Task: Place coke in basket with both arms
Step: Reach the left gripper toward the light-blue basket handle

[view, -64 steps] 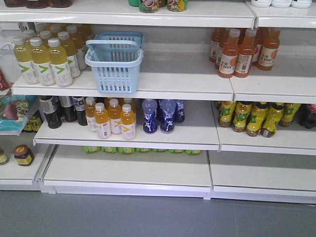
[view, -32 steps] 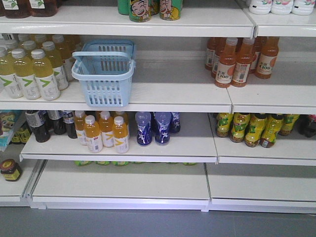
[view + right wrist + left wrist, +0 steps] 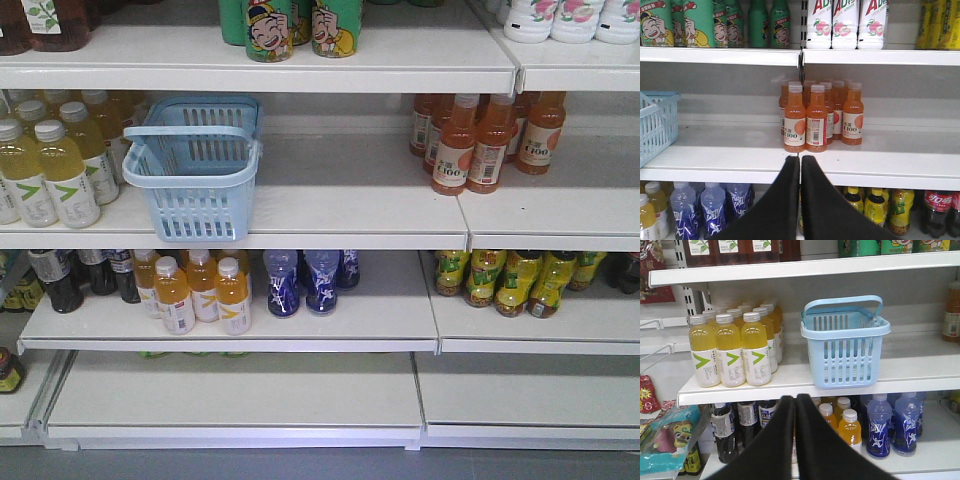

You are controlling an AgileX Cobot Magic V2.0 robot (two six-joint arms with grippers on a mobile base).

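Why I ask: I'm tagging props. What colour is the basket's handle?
Light blue, matching the basket; the handle shows best in the left wrist view.

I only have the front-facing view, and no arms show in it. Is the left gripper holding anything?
Observer: No, the left gripper is shut and empty, facing the gap between the yellow bottles and the basket.
Operator: And the right?
Observer: The right gripper is shut and empty too, facing the orange bottles.
Operator: Any coke there?
Observer: Yes, red-labelled cola bottles stand lower down, to the right of that gripper.
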